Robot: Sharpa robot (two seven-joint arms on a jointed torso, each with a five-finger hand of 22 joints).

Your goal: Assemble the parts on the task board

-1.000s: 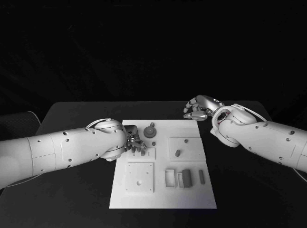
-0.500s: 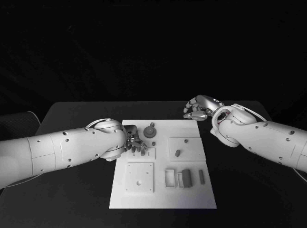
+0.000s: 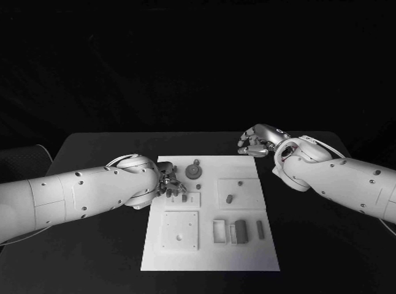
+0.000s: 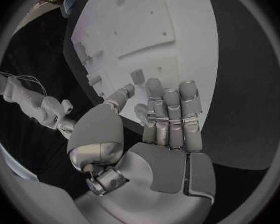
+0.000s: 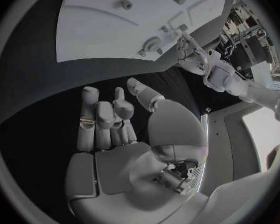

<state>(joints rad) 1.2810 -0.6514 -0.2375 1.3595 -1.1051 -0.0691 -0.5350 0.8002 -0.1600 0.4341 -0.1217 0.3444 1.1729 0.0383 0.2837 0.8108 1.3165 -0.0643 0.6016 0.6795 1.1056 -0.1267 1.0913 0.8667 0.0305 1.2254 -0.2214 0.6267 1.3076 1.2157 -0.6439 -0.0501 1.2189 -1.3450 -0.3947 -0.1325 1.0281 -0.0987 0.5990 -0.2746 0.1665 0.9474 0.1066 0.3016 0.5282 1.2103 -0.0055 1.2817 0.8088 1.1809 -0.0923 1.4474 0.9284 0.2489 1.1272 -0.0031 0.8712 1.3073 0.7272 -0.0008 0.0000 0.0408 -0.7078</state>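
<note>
Plainly, the parts are small rigid pieces, likely light moulded stuff, so I would judge they weigh next to nothing and will skid on the smooth task board (image 3: 251, 245) if nudged sideways. The board lies in the middle of the bench (image 3: 101, 245), and the pieces are scattered over it: a round part (image 3: 194, 169) at the far end, a short peg (image 3: 229, 198) on the square plate right of centre, and a row of open trays and lying cylinders toward the near right. Each looks best taken by a pinch across its narrow sides, from above, since there is little else to hold.

The left hand (image 3: 169, 182) hangs over the far left part of the board, just beside the round part; in the left wrist view its fingers (image 4: 170, 112) are bent and side by side, thumb a little apart, nothing in them. The right hand (image 3: 257, 139) sits off the board's far right corner, over the bench; its fingers (image 5: 102, 119) are loosely curled but apart, and it holds nothing.

Some things I cannot make out. The left arm covers the board's left edge and whatever lies under the hand. Whether that hand touches the board is unclear. The small pieces are too tiny to tell their shapes or which recess each belongs to.
</note>
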